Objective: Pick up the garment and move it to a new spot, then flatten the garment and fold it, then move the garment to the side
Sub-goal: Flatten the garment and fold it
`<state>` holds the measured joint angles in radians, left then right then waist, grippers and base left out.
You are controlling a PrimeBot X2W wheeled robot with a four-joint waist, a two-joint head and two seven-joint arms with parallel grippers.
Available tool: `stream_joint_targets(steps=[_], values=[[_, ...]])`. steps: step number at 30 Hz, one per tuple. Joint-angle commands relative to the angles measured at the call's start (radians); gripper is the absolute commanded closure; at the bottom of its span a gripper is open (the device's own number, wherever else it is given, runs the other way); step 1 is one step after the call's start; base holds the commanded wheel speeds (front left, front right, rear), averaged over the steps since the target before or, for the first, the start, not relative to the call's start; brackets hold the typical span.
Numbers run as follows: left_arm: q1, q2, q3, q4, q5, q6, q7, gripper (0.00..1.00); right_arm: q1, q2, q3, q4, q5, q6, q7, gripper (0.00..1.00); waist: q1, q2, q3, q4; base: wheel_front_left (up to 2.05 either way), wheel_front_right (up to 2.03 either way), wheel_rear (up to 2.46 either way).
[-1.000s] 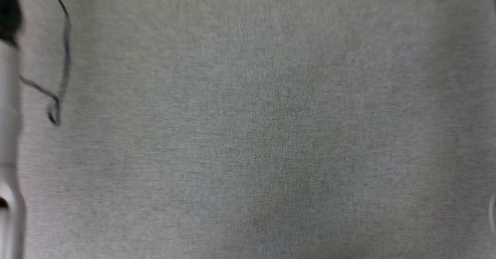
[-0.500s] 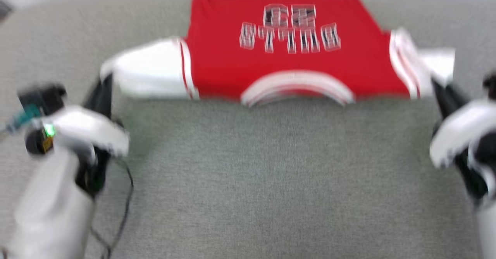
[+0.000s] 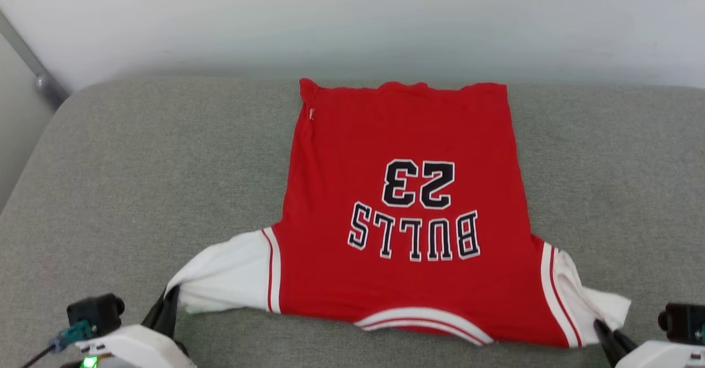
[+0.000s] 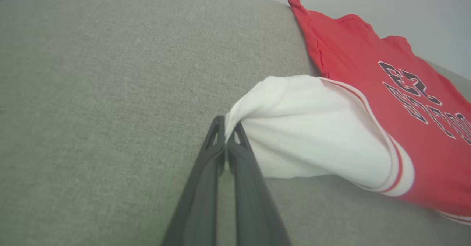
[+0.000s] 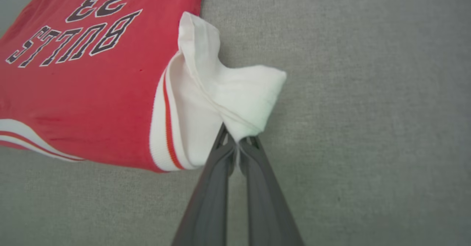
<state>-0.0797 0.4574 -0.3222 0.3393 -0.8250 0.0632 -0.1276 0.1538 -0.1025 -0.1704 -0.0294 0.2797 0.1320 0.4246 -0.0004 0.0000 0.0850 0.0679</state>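
- My left gripper point(image 4: 225, 130) is pressed together on the tip of the left white sleeve point(image 4: 305, 128) of the garment point(image 3: 402, 214), at the near left.
- My right gripper point(image 5: 237, 141) pinches the bunched end of the right white sleeve point(image 5: 243, 91), at the near right.
- The garment lies spread on the grey cushion point(image 3: 137, 164), roughly centred, collar nearest me, hem at the far side by the pale wall point(image 3: 352, 21).
- The "BULLS 23" lettering faces up and reads upside down from my head.
- The near edge seems raised slightly off the cushion between my grippers, though I cannot be sure.
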Motion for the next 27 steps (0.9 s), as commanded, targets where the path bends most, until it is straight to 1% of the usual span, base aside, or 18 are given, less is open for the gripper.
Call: stream_joint_targets(steps=[1, 5, 9, 10, 11, 12, 13, 18, 20, 24, 26, 27], values=[[0.036, 0.014, 0.011, -0.016, -0.006, 0.022, 0.005, 1.00, 0.034, 0.004, -0.015, -0.007, 0.005, -0.002, 0.007, 1.00, 0.0004, 0.0000, -0.017, -0.005, 0.00, 0.00, 0.00], [0.153, 0.032, 0.020, -0.094, -0.020, 0.082, 0.033, 1.00, 0.133, 0.020, -0.016, -0.008, 0.002, -0.002, 0.063, 1.00, 0.0004, 0.0000, -0.033, -0.008, 0.00, 0.00, 0.00], [0.227, 0.032, 0.007, -0.154, -0.022, 0.119, 0.056, 1.00, 0.205, 0.036, -0.021, 0.020, 0.015, -0.002, 0.146, 1.00, 0.0004, 0.0000, -0.038, -0.005, 0.00, 0.00, 0.00], [0.237, 0.029, 0.004, -0.168, -0.023, 0.124, 0.060, 1.00, 0.214, 0.039, -0.017, 0.023, 0.016, -0.002, 0.165, 0.87, 0.0004, 0.0000, -0.038, -0.005, 0.00, 0.00, 0.00], [0.242, 0.026, 0.000, -0.179, -0.021, 0.127, 0.059, 1.00, 0.216, 0.041, -0.019, 0.022, 0.021, -0.002, 0.176, 0.60, 0.0004, 0.0000, -0.035, -0.004, 0.00, 0.00, 0.00], [0.245, 0.024, -0.004, -0.188, -0.018, 0.128, 0.060, 1.00, 0.210, 0.043, -0.020, 0.017, 0.025, -0.002, 0.179, 0.12, 0.0004, 0.0000, -0.032, -0.003, 0.00, 0.00, 0.00], [0.243, 0.019, -0.010, -0.198, -0.014, 0.130, 0.060, 1.00, 0.199, 0.044, -0.019, 0.011, 0.024, -0.002, 0.177, 0.00, 0.0004, 0.0000, -0.029, -0.002, 0.00, 0.00, 0.00], [0.203, 0.012, -0.017, -0.249, 0.000, 0.124, 0.044, 1.00, 0.094, 0.031, -0.014, -0.034, 0.025, -0.002, 0.139, 0.00, 0.0004, 0.0000, 0.006, -0.003, 0.00, 0.00, 0.00], [0.187, 0.011, -0.019, -0.272, 0.009, 0.123, 0.036, 1.00, 0.024, 0.024, -0.031, -0.043, 0.020, -0.002, 0.101, 0.00, 0.0004, 0.0000, 0.029, -0.002, 0.00, 0.00, 0.00], [0.140, 0.005, -0.026, -0.322, 0.034, 0.127, 0.020, 1.00, -0.165, 0.011, -0.079, -0.005, 0.008, -0.002, 0.023, 0.00, 0.0004, 0.0000, 0.087, 0.011, 0.00, 0.00, 0.00], [0.120, -0.001, -0.028, -0.342, 0.043, 0.127, 0.009, 1.00, -0.264, -0.003, -0.093, 0.041, 0.004, -0.002, 0.006, 0.00, 0.0004, 0.0000, 0.116, 0.023, 0.00, 0.00, 0.00], [0.120, -0.001, -0.028, -0.342, 0.043, 0.127, 0.009, 1.00, -0.264, -0.003, -0.093, 0.041, 0.004, -0.002, 0.006, 0.00, 0.0004, 0.0000, 0.116, 0.023, 0.00, 0.00, 0.00]])
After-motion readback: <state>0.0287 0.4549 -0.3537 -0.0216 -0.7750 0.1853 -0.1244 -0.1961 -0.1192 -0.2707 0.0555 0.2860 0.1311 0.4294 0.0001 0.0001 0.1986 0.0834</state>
